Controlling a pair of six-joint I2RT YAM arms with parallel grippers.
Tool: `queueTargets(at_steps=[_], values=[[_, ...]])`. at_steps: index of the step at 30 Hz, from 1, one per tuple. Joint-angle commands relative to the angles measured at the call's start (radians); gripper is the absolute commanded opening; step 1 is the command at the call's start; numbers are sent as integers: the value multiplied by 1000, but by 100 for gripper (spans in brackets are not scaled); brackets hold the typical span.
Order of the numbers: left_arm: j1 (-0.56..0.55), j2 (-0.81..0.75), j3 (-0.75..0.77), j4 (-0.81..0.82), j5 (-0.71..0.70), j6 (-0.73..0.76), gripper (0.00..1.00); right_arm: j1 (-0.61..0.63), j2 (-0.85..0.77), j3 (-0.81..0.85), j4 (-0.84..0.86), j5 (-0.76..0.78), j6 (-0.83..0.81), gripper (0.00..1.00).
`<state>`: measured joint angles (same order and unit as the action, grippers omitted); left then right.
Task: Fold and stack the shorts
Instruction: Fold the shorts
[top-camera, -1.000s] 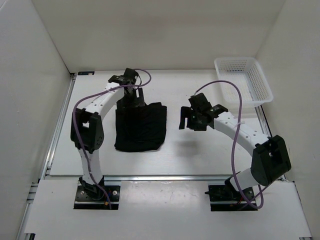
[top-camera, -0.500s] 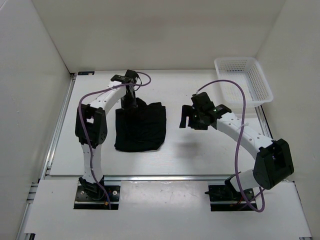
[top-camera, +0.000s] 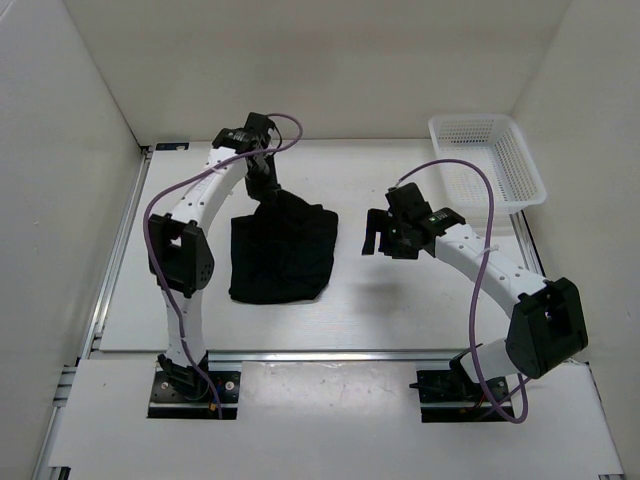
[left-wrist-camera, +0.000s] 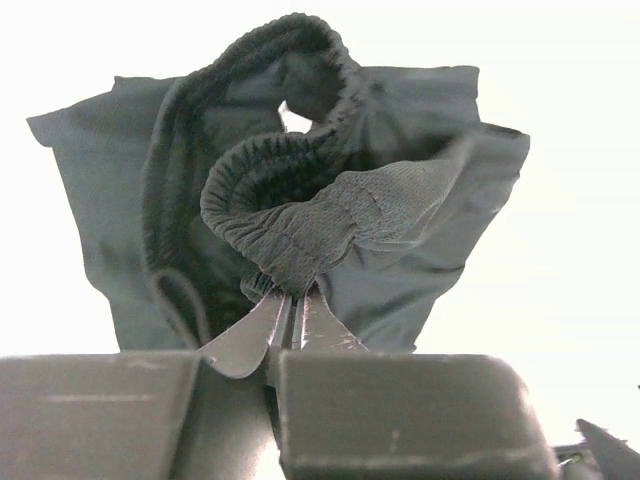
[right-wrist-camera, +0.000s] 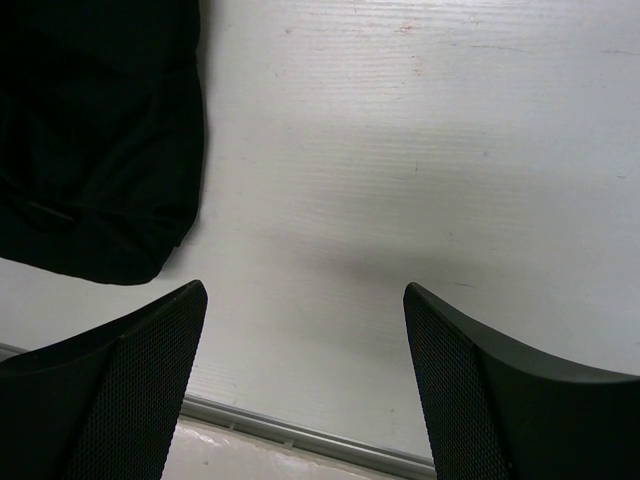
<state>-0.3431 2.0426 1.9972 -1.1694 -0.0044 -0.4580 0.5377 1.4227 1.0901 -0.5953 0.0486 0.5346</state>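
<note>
The black shorts (top-camera: 283, 255) lie folded on the white table, left of centre. My left gripper (top-camera: 266, 189) is shut on the far edge of the shorts and lifts that edge off the table. In the left wrist view the ribbed waistband (left-wrist-camera: 290, 235) bunches up right at the closed fingertips (left-wrist-camera: 292, 292), with the rest of the shorts (left-wrist-camera: 420, 200) hanging beyond. My right gripper (top-camera: 372, 236) hovers open to the right of the shorts, holding nothing. Its view shows bare table between the fingers (right-wrist-camera: 110, 390) and a corner of the shorts (right-wrist-camera: 95, 150) at upper left.
A white plastic basket (top-camera: 487, 160) stands at the back right corner of the table. White walls close in the table on three sides. A metal rail (right-wrist-camera: 300, 435) runs along the table's near edge.
My left gripper has shut on the far edge of the shorts and raised it toward the back. The right arm has shifted slightly.
</note>
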Motion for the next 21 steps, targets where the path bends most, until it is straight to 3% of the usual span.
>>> queueTargets(at_steps=[1,3,6,7,9,14,19,21], values=[[-5,37,89,16,-6,-54,11,-4,5,25,-8,-10,-18,84],[-5,100,165,16,-16,-68,12,-4,5,25,-17,-10,-18,84],[21,224,274,-68,-5,-77,43,-4,5,25,-27,-10,-18,84],[21,241,320,-91,-5,-77,68,-4,-4,25,-28,-10,-18,84],[21,214,304,-85,-17,-77,85,-4,-13,25,-28,-1,-9,84],[41,56,49,28,-5,-65,96,-4,-13,2,-28,-1,-8,84],[90,22,-106,57,32,-42,99,-4,-13,2,-28,-10,-8,84],[104,22,-164,108,107,-15,99,-4,-13,2,-18,-10,-8,84]])
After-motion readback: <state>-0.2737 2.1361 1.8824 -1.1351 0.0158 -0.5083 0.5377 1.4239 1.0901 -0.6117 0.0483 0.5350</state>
